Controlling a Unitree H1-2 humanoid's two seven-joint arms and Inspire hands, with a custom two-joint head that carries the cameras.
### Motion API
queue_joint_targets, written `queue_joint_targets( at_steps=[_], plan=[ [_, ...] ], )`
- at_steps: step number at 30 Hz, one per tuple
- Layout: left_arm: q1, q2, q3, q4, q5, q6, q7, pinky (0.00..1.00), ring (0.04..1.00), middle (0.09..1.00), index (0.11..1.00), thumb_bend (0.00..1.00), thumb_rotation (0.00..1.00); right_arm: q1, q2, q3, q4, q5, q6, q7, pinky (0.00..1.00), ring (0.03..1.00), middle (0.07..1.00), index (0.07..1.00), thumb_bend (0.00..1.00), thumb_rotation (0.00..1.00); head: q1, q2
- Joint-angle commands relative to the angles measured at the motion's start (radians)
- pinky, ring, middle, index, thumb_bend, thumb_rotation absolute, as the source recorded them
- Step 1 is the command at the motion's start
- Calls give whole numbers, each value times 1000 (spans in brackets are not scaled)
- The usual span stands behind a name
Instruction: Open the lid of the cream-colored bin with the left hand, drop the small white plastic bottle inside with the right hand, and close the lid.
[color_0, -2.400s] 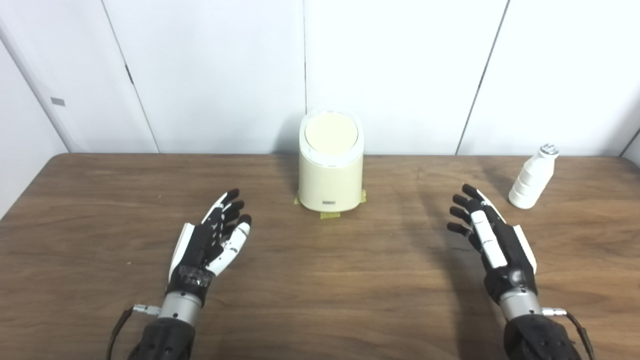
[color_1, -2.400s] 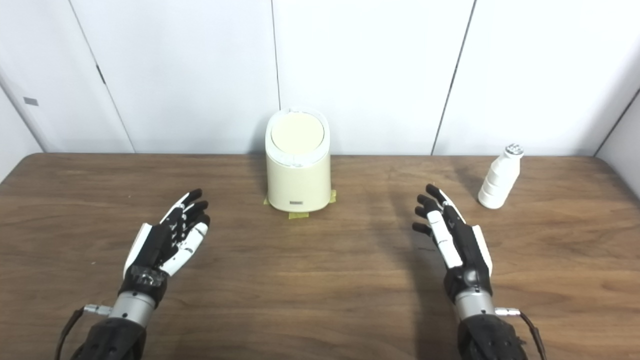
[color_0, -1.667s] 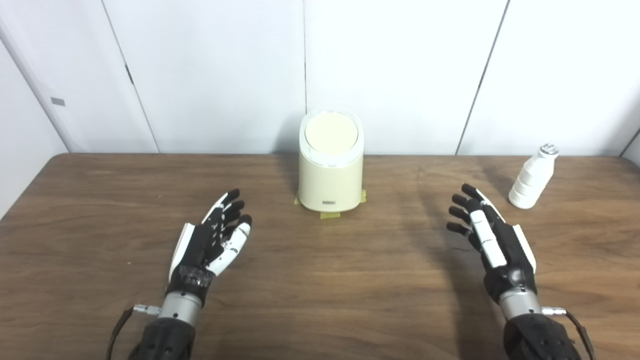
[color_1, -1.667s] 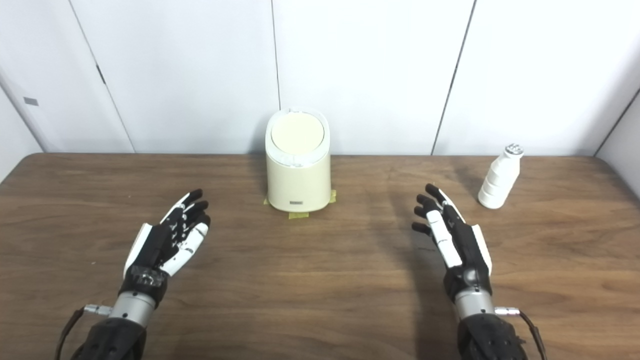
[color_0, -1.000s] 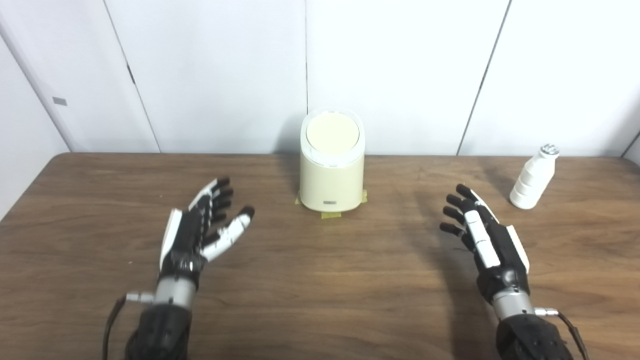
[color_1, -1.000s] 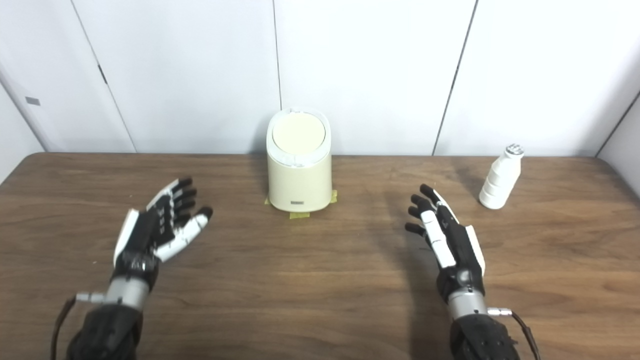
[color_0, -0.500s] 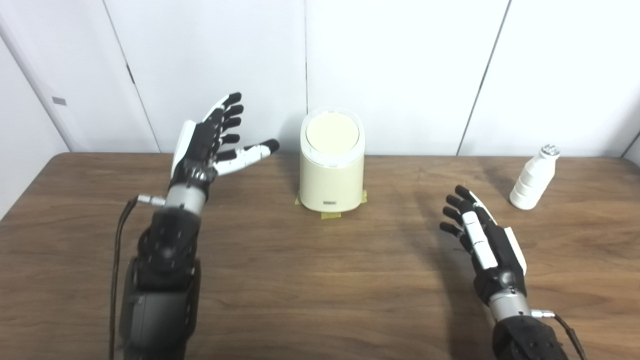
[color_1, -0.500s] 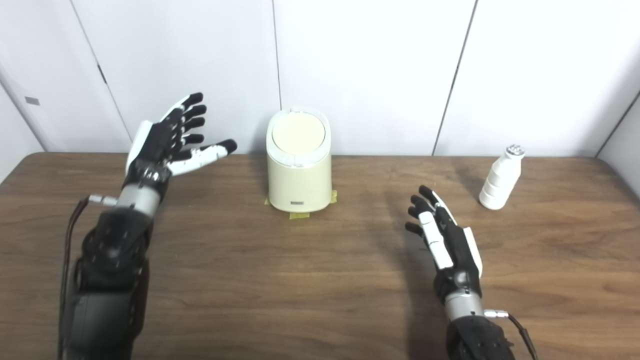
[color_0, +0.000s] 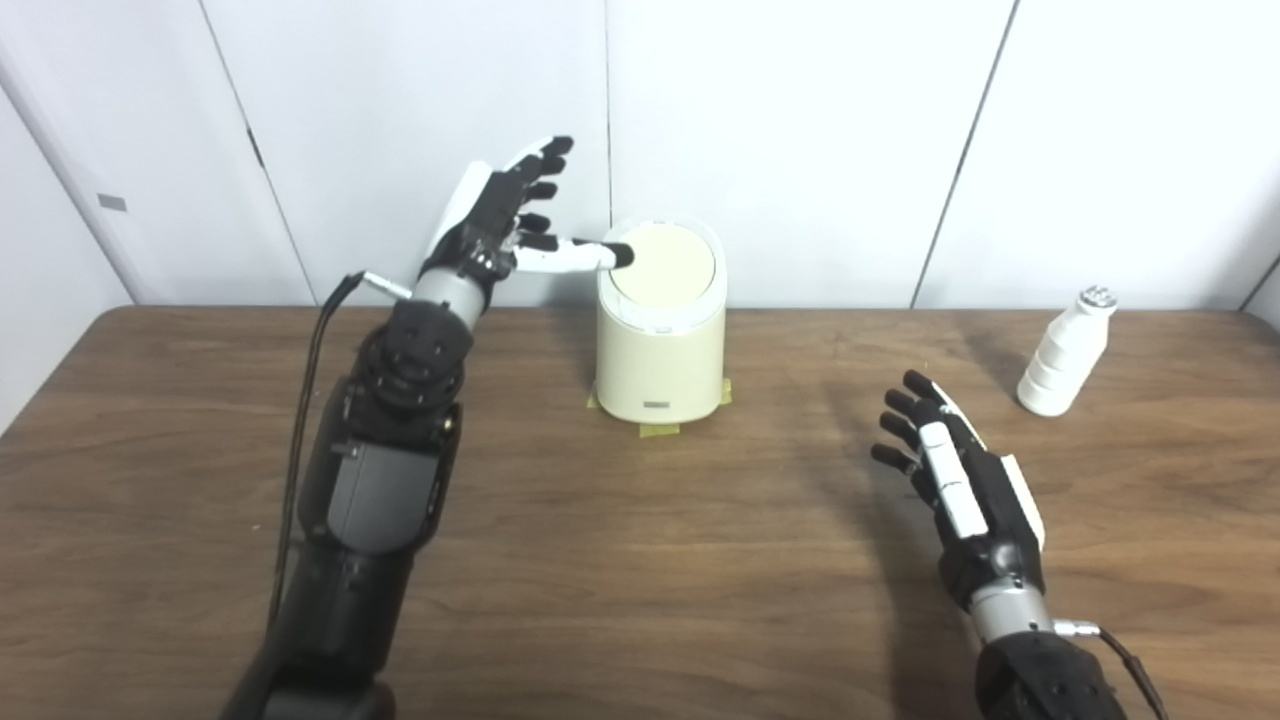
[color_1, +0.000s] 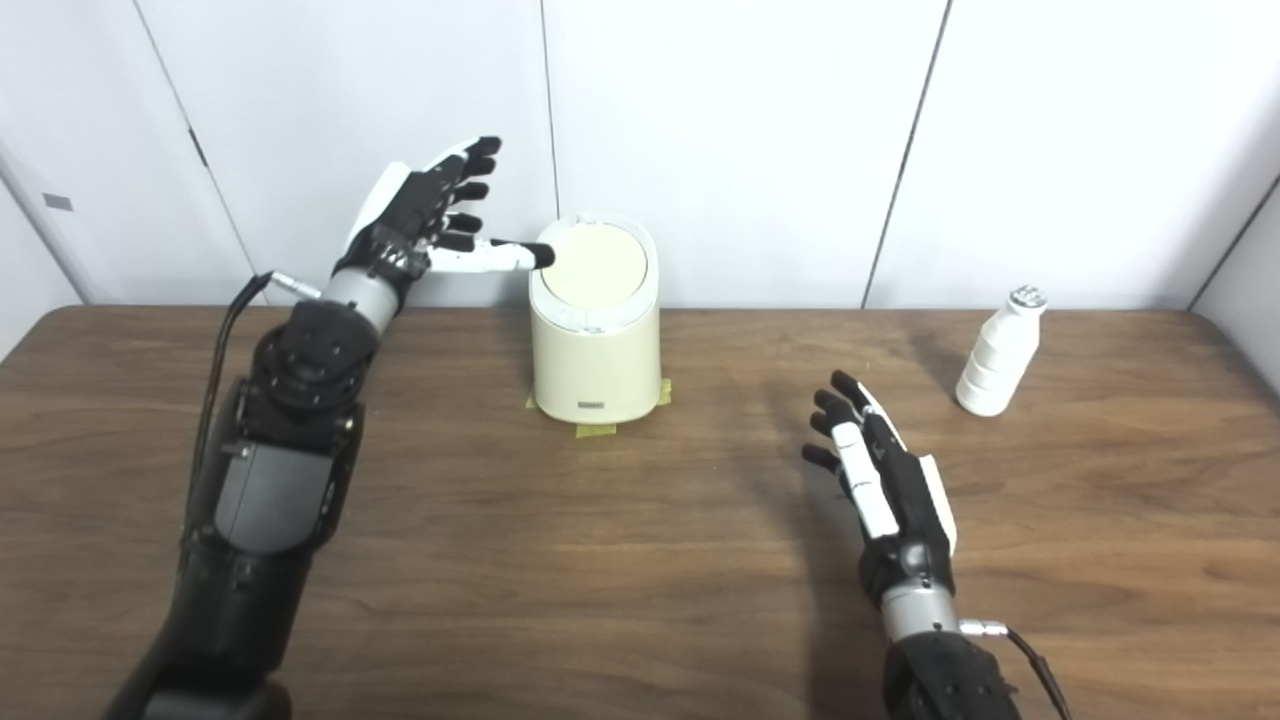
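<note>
Left eye view is showing my left hand (color_0: 490, 225) raised up beside the upper left of the cream-colored bin (color_0: 661, 345), which I am taking as my landmark. My fingers (color_0: 535, 175) there are spreading apart and holding nothing, while my thumb (color_0: 575, 256) is reaching sideways toward the bin, its dark tip lying at the left rim of the lid (color_0: 663, 265); whether it is actually touching the lid, I cannot tell. My left forearm (color_0: 385, 470) is stretching up across the wooden table (color_0: 640, 560) to the left of the bin. The bin itself is standing upright near the far edge of the table, against the white wall panels (color_0: 800, 140), with its round lid lying flat and closed on top. Small strips of yellowish tape (color_0: 660, 430) are showing at the foot of the bin, at its front and at both sides. Right of the bin and nearer to me, my right hand (color_0: 955, 475) is hovering low over the table with its fingers (color_0: 900, 430) loosely apart, empty, pointing toward the far edge. Farther right of the bin, well apart from it, the small white plastic bottle (color_0: 1065, 355) is standing upright on the table with its ribbed body and silvery cap (color_0: 1098, 297) showing. My right hand is resting near the bottle but not touching it; bare table is lying between them.
</note>
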Motion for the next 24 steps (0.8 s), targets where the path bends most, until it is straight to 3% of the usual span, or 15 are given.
queue_joint_targets(
  at_steps=[1,12,15,18,24],
  plan=[
    [-102,16,-26,19,11,-10,-5,787,916,948,974,890,155,-35,4,0,-31,-2,-23,-3,753,841,839,888,417,773,-1,0],
    [-243,33,-184,203,80,-40,3,898,937,946,996,938,189,-41,17,7,-42,-9,-16,-11,739,828,814,881,407,754,-7,-2],
    [-257,23,-206,230,92,-46,8,782,930,950,1000,940,177,-41,18,6,-41,-9,-16,-12,747,831,812,881,410,758,-6,-3],
    [-261,23,-227,251,106,-78,8,736,919,953,1000,931,169,-44,21,3,-40,-13,-14,-20,756,834,807,878,413,758,-8,-2],
    [-270,41,-285,298,164,-158,22,809,937,958,1000,926,152,-45,15,12,-46,-28,-12,-20,764,834,801,874,411,782,-9,-2]
  ],
)
